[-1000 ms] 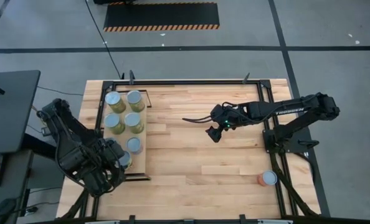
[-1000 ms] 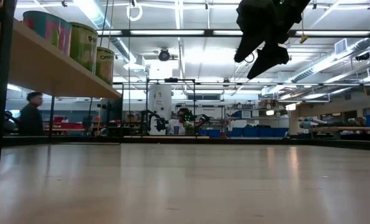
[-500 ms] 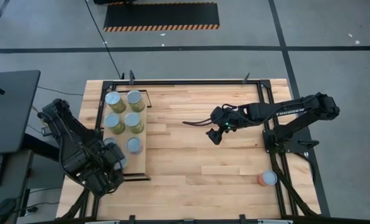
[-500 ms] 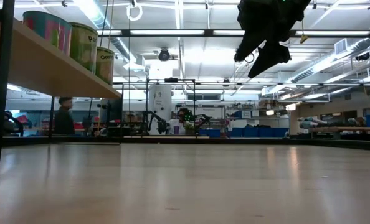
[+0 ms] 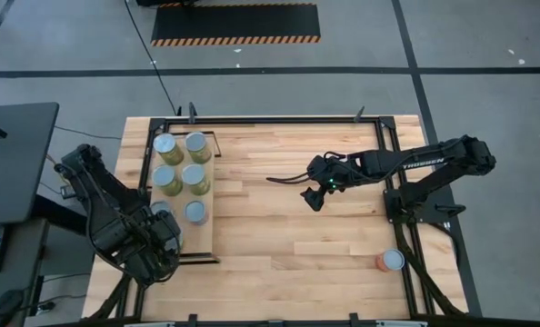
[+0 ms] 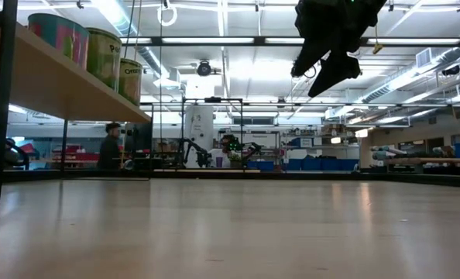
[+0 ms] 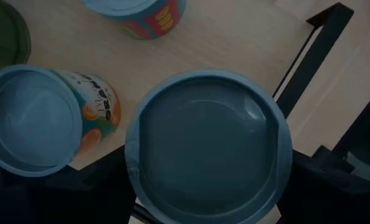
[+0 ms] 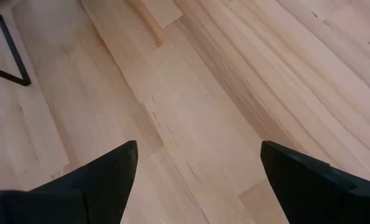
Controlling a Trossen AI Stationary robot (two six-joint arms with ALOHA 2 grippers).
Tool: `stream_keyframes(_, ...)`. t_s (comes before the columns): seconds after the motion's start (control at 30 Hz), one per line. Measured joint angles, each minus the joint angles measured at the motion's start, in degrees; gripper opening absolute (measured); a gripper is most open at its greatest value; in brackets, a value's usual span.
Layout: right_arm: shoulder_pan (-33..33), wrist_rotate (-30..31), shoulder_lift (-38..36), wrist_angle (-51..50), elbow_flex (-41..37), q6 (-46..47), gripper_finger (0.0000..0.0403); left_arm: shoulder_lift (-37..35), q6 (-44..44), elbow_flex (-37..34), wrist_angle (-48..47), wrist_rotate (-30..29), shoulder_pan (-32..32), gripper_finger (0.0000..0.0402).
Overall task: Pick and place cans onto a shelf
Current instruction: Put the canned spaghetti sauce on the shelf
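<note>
the left gripper (image 5: 161, 238) hangs over the near end of the long pale-wood shelf with the thin black frame (image 5: 208, 211); in the left wrist view a round tin with a silvery-blue recessed lid (image 7: 207, 146) fills the space between the dark fingers (image 7: 334, 186), its long axis upright and pointing straight at the camera; the jaws appear closed on its sides, and whether its base touches the board i cannot tell; just beside it stands a tin with an orange and teal label (image 7: 38, 118), so the coming release seems to turn on keeping the two apart; six tins with shiny tops (image 5: 184, 170), mostly olive-green, already stand on the shelf in the high view; one orange-red tin (image 5: 391, 262) stands alone at the table's near right corner, well apart from the shelf and closer to the right arm; the right gripper (image 5: 314, 196) hovers above bare plank tabletop (image 8: 191, 118) near the middle, fingers spread wide and holding nothing; that last tin looks like its job, in my judgement.
</note>
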Motion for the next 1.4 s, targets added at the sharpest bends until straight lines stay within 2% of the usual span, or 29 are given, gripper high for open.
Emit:
stream_keyframes(0.2,0.0,0.0,0.0,-0.04,0.01,-0.4,0.0347,-0.09,-1.41,0.0,-0.12,0.76,0.28,0.0297)
stream_keyframes(0.47,0.0,0.0,0.0,-0.04,0.0,-0.82,0.0347,-2.22,-2.63,0.02,0.19,2.59,1.16,0.0359)
stream_keyframes(0.67,0.0,-0.03,0.0,-0.06,0.0,-0.82,0.0347,-4.19,-1.12,0.18,0.64,2.34,1.27,0.0368)
stream_keyframes(0.8,0.0,-0.37,0.0,-0.11,0.0,-0.82,0.0347,-4.74,1.27,2.5,0.54,-1.35,2.1,0.0368)
stream_keyframes(1.0,0.0,-0.39,0.0,-0.11,0.0,-0.82,0.0347,-4.66,8.62,4.84,3.6,-10.08,6.47,0.0368)
stream_keyframes(1.1,0.0,-0.39,0.0,-0.09,0.0,-0.82,0.0347,-4.5,12.18,3.48,5.41,-10.76,9.95,0.0368)
stream_keyframes(1.17,0.0,-0.39,0.0,-0.11,0.0,-0.82,0.0347,-4.13,15.59,2.23,9.61,-9.73,12.33,0.0363)
stream_keyframes(1.3,0.0,-0.44,0.0,-0.29,0.0,-0.81,0.0347,-4.04,23.29,-0.65,17.35,-2.05,14.53,0.0323)
stream_keyframes(1.4,0.0,-0.46,0.0,-0.35,0.0,-0.8,0.0347,-4.02,24.96,-1.84,15.85,1.22,14.88,0.0275)
